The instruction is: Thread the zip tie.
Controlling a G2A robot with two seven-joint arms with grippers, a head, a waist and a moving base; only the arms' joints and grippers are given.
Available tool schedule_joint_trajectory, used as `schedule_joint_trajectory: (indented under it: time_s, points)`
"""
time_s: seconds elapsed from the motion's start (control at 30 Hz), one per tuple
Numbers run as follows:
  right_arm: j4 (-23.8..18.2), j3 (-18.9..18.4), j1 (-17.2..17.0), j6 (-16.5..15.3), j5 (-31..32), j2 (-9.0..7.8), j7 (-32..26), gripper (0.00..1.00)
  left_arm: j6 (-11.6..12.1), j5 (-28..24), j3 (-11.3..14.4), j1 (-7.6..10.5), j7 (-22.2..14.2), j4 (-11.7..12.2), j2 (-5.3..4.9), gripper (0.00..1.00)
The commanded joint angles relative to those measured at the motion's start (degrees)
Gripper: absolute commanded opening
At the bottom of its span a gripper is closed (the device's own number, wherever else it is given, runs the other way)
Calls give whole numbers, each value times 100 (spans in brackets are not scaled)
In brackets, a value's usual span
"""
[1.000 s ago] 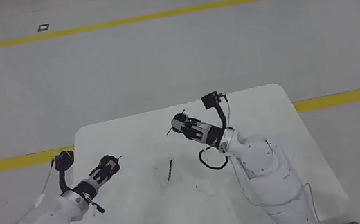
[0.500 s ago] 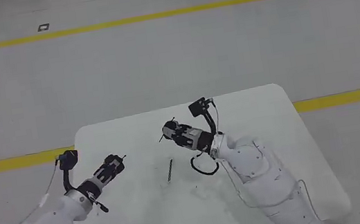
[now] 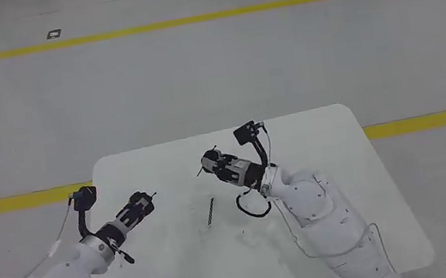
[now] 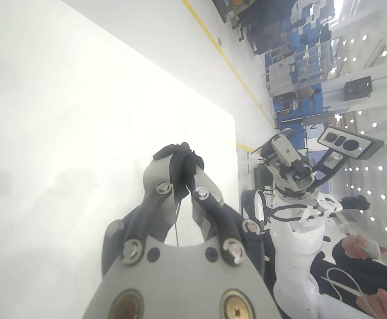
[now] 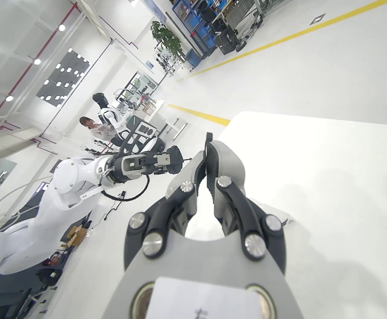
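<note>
A thin, straight black zip tie (image 3: 210, 211) lies flat on the smooth white, round-cornered desk (image 3: 337, 148), between the two hands. The left hand (image 4: 185, 160) and the right hand (image 5: 208, 157) each press their grey metal, black-padded fingers together.

The bench (image 3: 318, 138) has a smooth, matt white top. The left gripper (image 4: 184, 160) has fingers (image 4: 155, 173) of matt grey metal with bright steel screws and black rubbery pads. They pinch a thin, dark, plastic-looking zip tie (image 4: 177, 229). The right gripper (image 5: 207, 149) has the same grey metal and ribbed black pads (image 5: 211, 170).
</note>
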State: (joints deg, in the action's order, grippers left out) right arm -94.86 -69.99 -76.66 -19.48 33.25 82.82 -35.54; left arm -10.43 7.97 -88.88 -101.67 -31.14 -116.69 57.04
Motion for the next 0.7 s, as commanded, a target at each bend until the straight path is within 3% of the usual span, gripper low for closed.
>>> schedule_joint_trajectory:
  time_s: [0.0,0.33,0.67]
  points:
    - [0,0,0,0,0,0,0,0,0,0,0,0,0,0,0,0]
    - [0,0,0,0,0,0,0,0,0,0,0,0,0,0,0,0]
    - [0,0,0,0,0,0,0,0,38,-240,242,87,-1,-104,35,0]
